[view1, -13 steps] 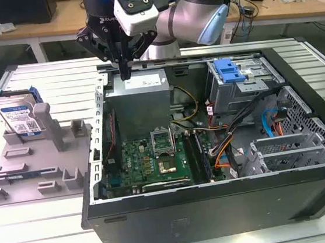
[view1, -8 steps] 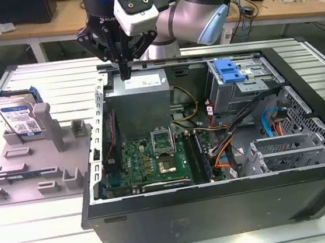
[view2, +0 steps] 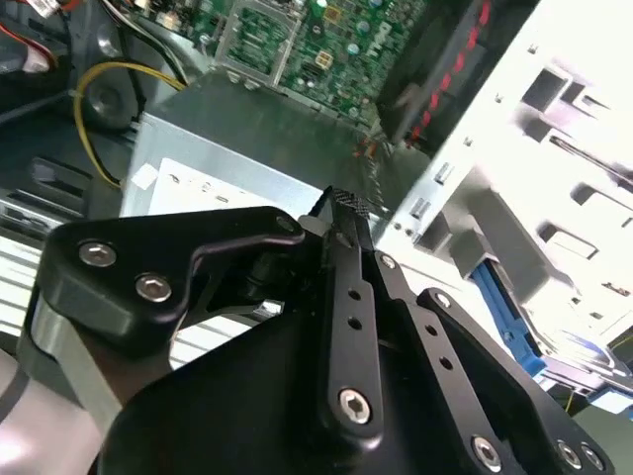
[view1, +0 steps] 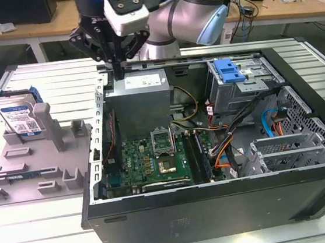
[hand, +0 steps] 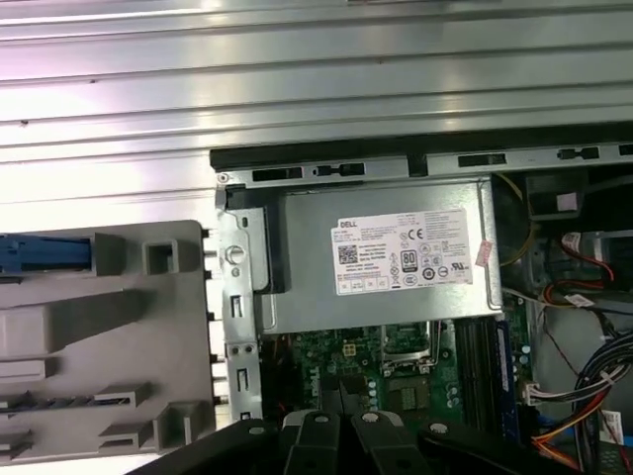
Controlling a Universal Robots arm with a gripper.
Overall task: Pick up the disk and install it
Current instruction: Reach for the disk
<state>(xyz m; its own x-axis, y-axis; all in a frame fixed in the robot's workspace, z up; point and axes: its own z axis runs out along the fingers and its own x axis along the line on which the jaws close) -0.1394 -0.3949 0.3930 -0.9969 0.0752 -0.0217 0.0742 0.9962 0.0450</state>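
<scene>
Pick-up looked not yet begun; the disk point(view1: 18, 117) stood upright in the grey fixture point(view1: 45, 170) at the exterior view's upper left; the gripper point(view1: 120, 72), fingers together and empty, hung above the power supply point(view1: 139, 95) at upper centre, well apart; grasping would call for parted fingers.

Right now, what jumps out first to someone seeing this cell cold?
The open computer case lies in the middle of the exterior view, its green motherboard exposed. The arm's end effector hangs shut and empty over the grey power supply at the case's far corner. At the exterior view's left, the disk stands upright in a grey fixture, untouched.
</scene>
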